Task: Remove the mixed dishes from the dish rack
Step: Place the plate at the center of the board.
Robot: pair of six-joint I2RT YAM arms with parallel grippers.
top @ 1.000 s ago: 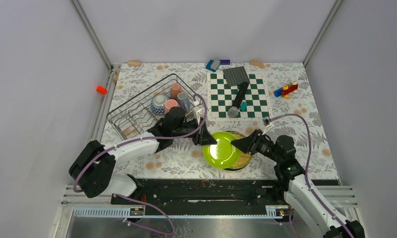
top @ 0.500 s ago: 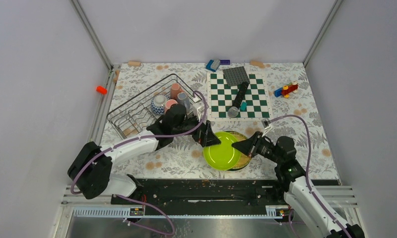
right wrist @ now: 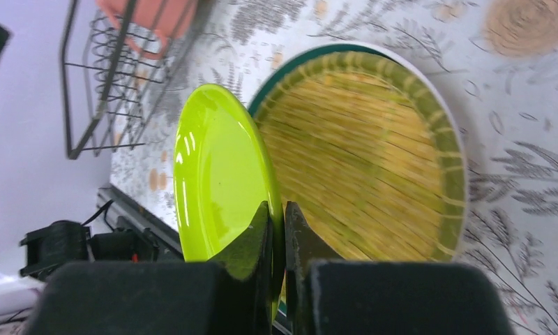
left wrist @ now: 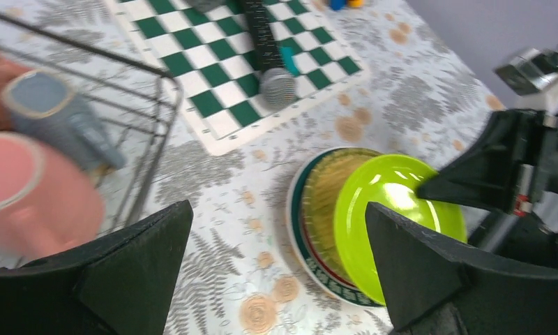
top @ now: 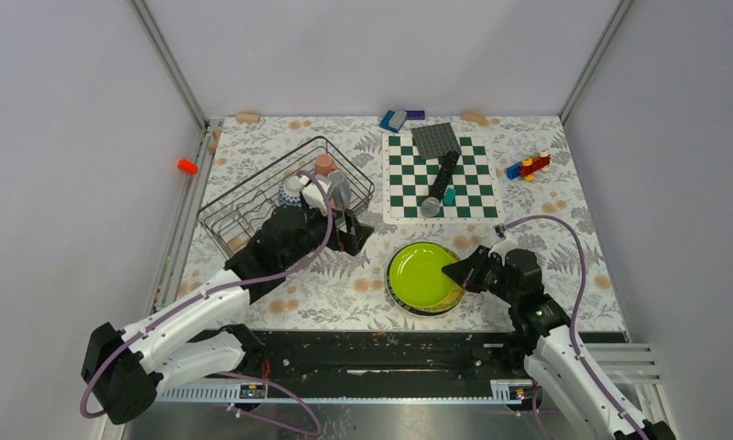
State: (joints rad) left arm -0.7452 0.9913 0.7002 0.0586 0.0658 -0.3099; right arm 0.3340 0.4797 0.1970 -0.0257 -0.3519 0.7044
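Your R claw [right wrist: 276, 216] is clenched on the rim of the lime-green plate [right wrist: 217, 174], w/ one finger on each face of it. That plate sits tilted, held edge up, over the yellow-orange plate [right wrist: 360, 160], which lies flat inside the white plate w/ green-red rim [left wrist: 300, 244]. The stack rests on the worktop [top: 344, 284], front-centre, just in front of the chessboard [top: 441, 174]. Your L claw [left wrist: 277, 230] is released, jaws spread wide w/ nothing btwn them. It hangs over bare worktop beside the near right corner of the dish rack [top: 253, 197], apart from the plates. Inside the rack's right end you've got the pink mug [left wrist: 32, 195] and grey mug [left wrist: 60, 118] next to each other, both blurred in the L wrist view. The small patterned bowl [top: 293, 187] is just behind the L arm in the top view. On the chessboard lie a dark grey plate-like block [top: 435, 139] and a black stick piece [top: 443, 174]. Toy blocks [top: 528, 167] sit right of the board.
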